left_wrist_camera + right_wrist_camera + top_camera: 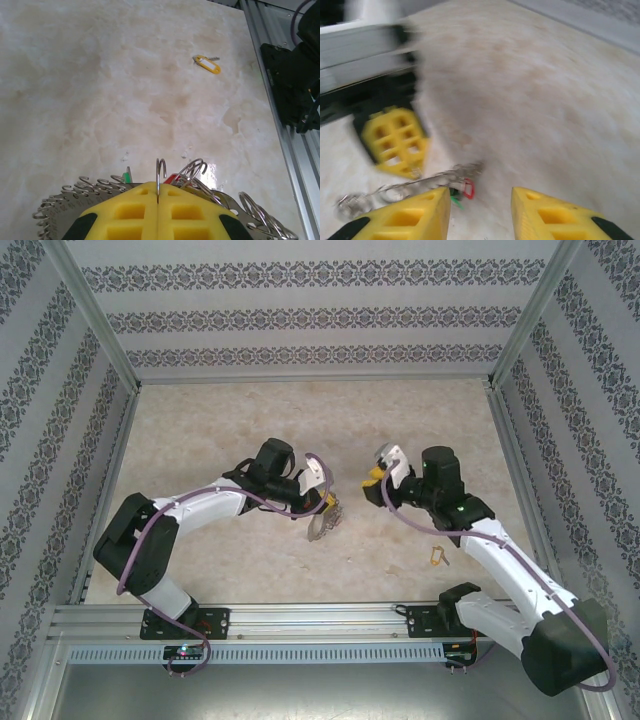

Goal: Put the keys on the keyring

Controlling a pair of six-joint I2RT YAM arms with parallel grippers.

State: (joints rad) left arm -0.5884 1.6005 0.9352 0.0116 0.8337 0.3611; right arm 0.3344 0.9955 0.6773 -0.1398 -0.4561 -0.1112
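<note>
My left gripper (158, 189) is shut on the rim of the keyring (60, 212), with one of its wire hooks standing up between the yellow pads. From above, the keyring (320, 524) hangs below the left gripper (326, 502) at mid-table. A red tag (172, 178) and a green tag (127, 177) sit on the ring. One of the keys, with a yellow tag (207, 64), lies loose on the table (435, 556). My right gripper (378, 466) is open just right of the ring, nothing between its fingers. The blurred right wrist view has the keyring (420, 182) and red tag (468, 188) ahead of the right gripper (480, 200).
Patterned walls enclose the pale marble table (300, 430). An aluminium rail (300, 622) with the arm bases runs along the near edge. The left gripper's yellow fingers (395, 142) sit close to the right gripper's left side.
</note>
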